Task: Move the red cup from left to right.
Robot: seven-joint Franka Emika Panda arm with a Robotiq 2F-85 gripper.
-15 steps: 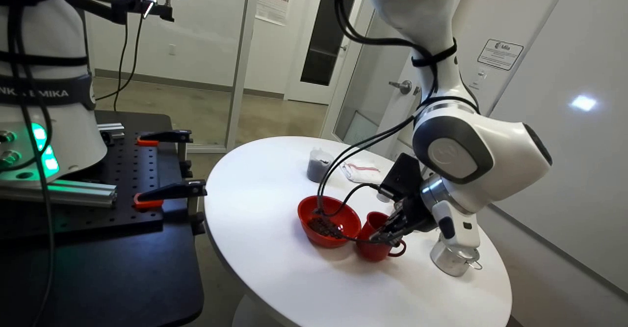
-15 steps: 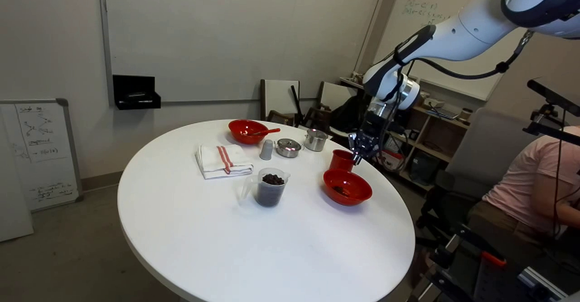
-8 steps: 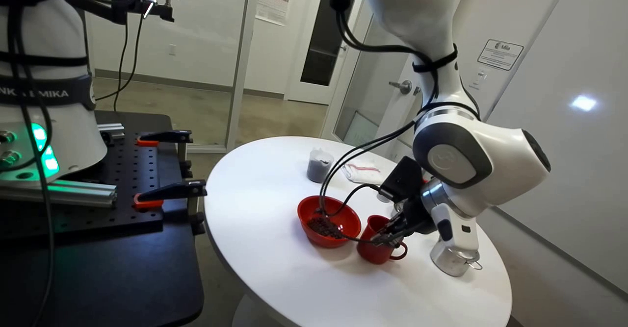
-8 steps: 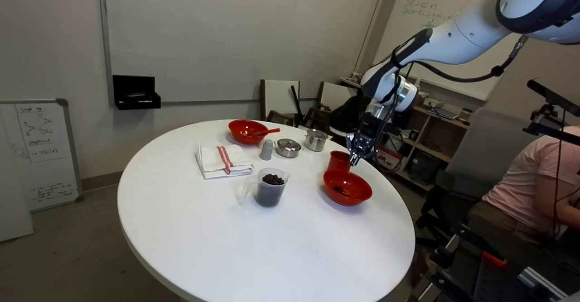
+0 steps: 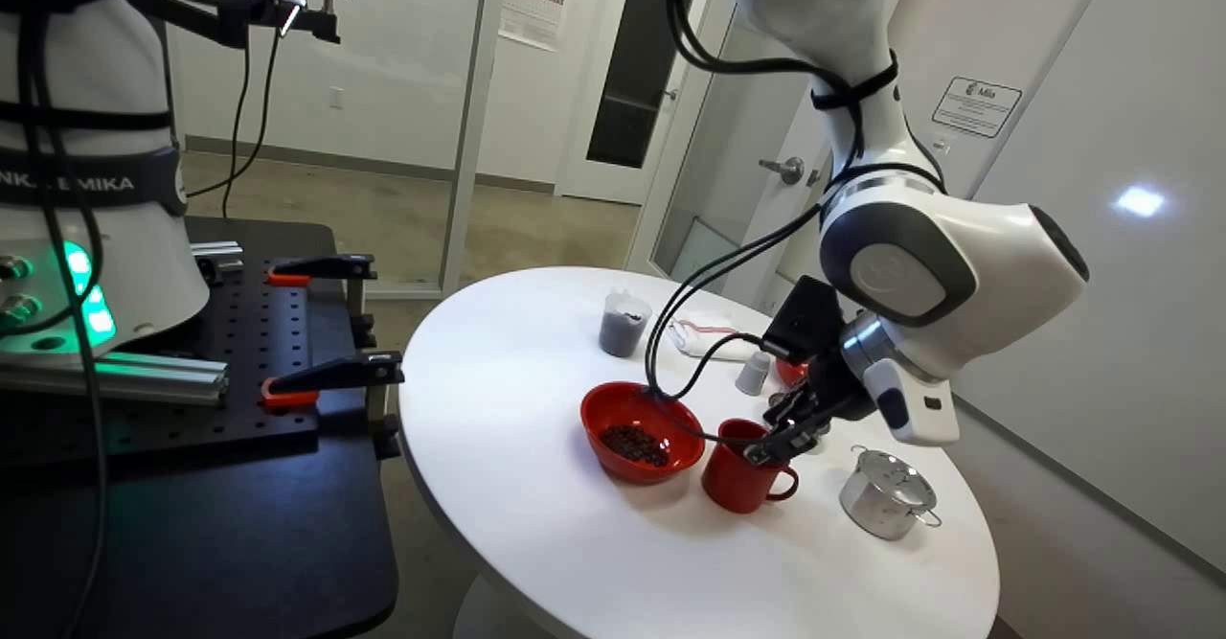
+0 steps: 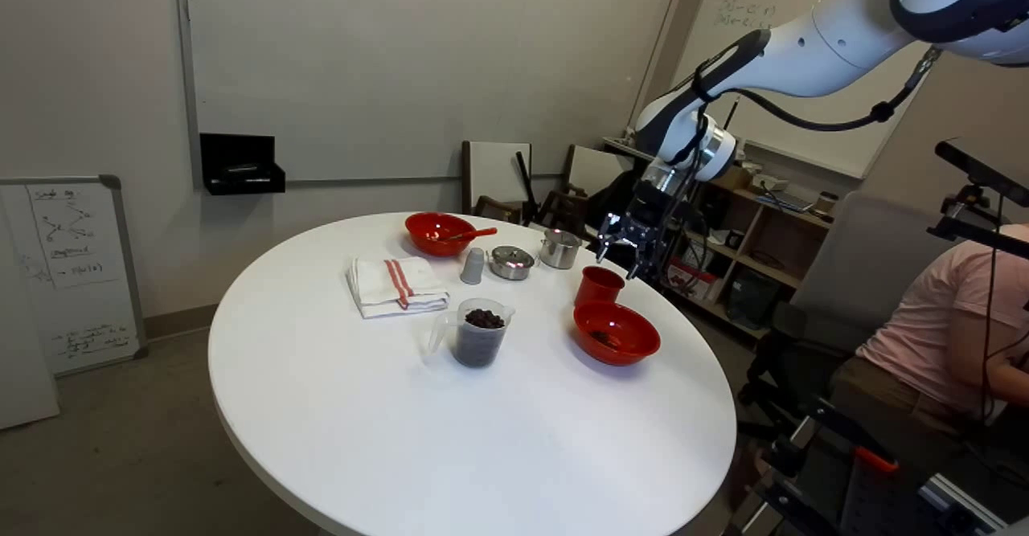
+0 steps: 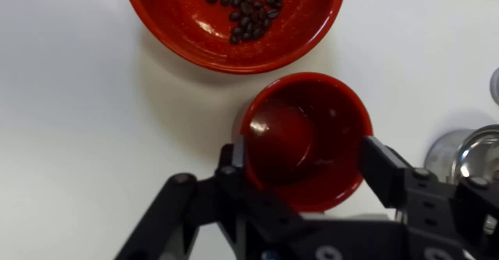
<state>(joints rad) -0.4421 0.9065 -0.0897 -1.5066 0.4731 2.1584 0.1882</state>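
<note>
The red cup [image 5: 733, 481] stands upright on the white table beside a wide red bowl, its handle turned away from the bowl. Looking down in the wrist view, I see into the cup [image 7: 282, 131], with nothing inside it. My gripper [image 7: 306, 151] is open, its fingers spread wide across the cup's mouth, one over each side of the rim. An exterior view puts the gripper [image 6: 619, 257] just above the cup [image 6: 598, 287]. Whether a finger touches the rim, I cannot tell.
Close against the cup sits the red bowl [image 5: 613, 407] with dark beans. A steel pot [image 6: 560, 249], a low lidded pan [image 6: 511, 263], a small grey cup [image 6: 473, 267], a folded towel [image 6: 418, 275], a measuring cup [image 6: 478, 347] and another red bowl [image 6: 422, 227] stand farther off.
The fingers were together low at the cup's side; now they are spread and the gripper has risen. The cup has shifted slightly in the half seconds before.
</note>
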